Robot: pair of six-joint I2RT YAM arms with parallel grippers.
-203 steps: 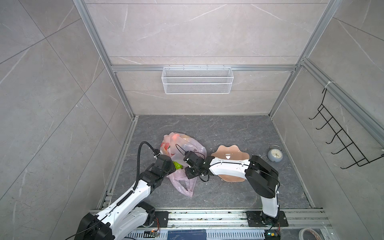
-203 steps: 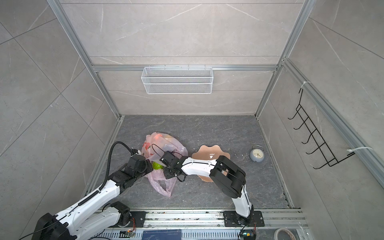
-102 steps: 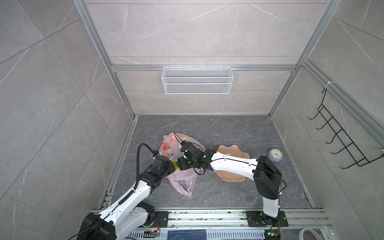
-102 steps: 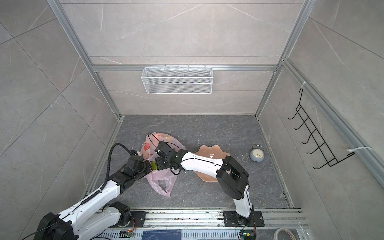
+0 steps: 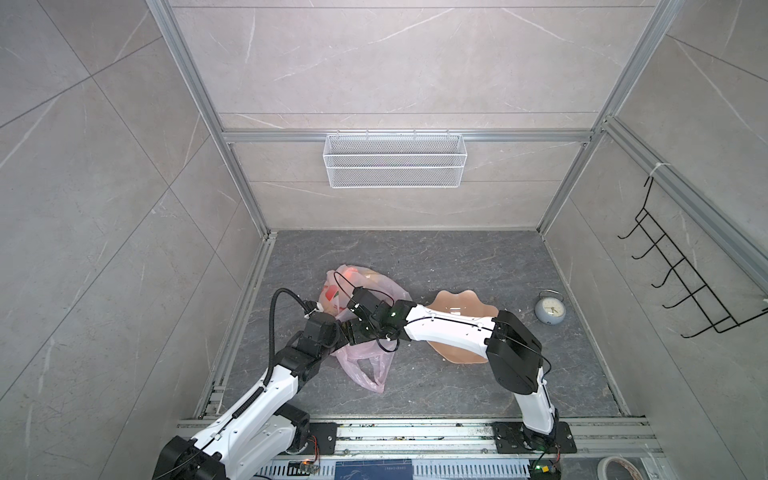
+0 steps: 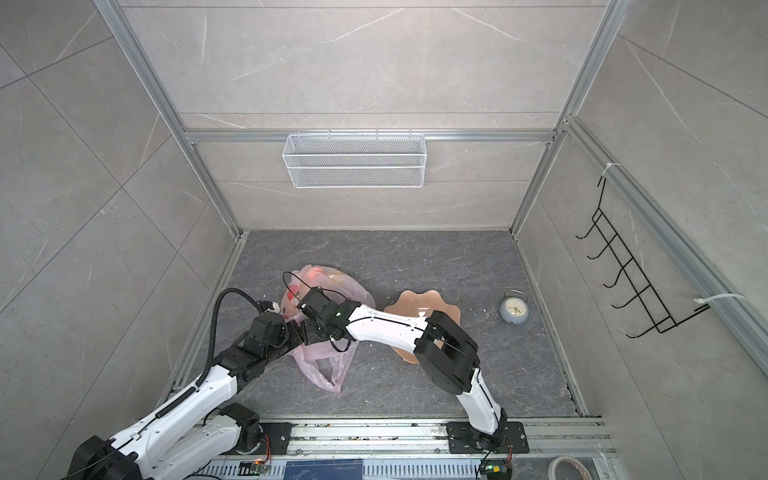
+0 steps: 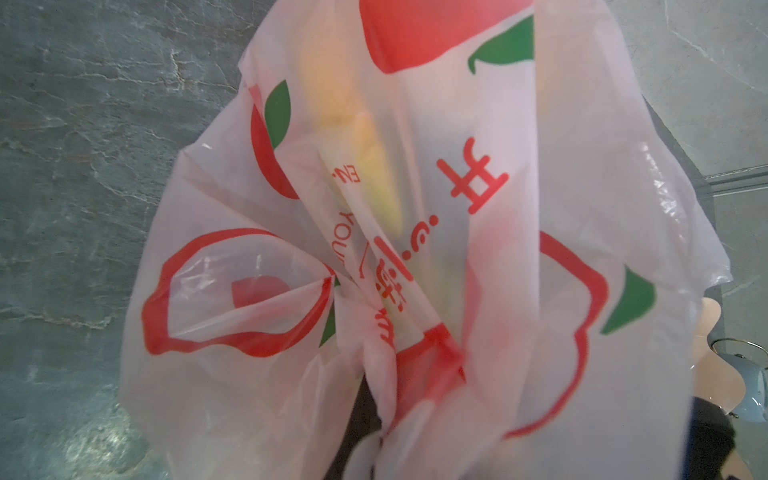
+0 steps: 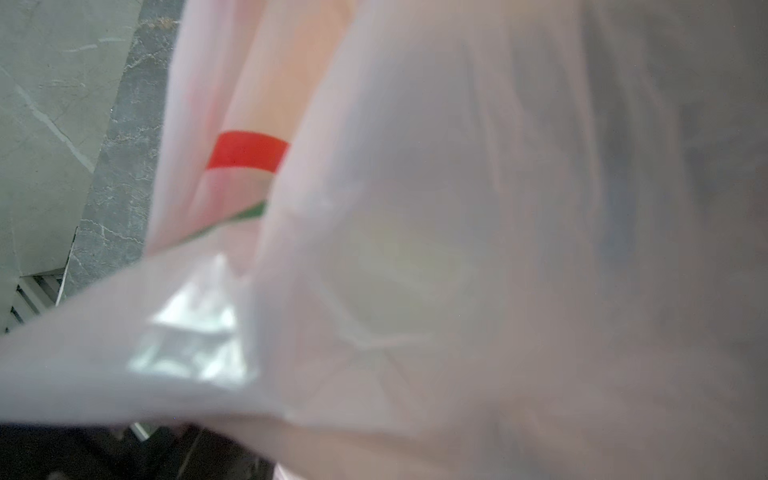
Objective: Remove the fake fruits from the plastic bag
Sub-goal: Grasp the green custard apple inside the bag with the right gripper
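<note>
Claws: left claw [image 5: 343, 332] is clamped shut on bunched film of the plastic bag [image 5: 365, 284]. The right claw [image 5: 360, 328] is nosed into the bag mouth, film over its lens, so its opening can't be told. The fake fruits [image 7: 376, 174] sit inside, beyond both claws toward the back wall. The yellow one's long axis points roughly away from the left claw. The right claw looks nearer. The plate [image 5: 457, 305] lies just right of the bag, with open tabletop [image 5: 457, 257] behind.

Lab test booth: tiled walls [image 5: 395, 62], aluminium frame [image 5: 399, 136], arms' mounting rail [image 5: 415, 432].
</note>
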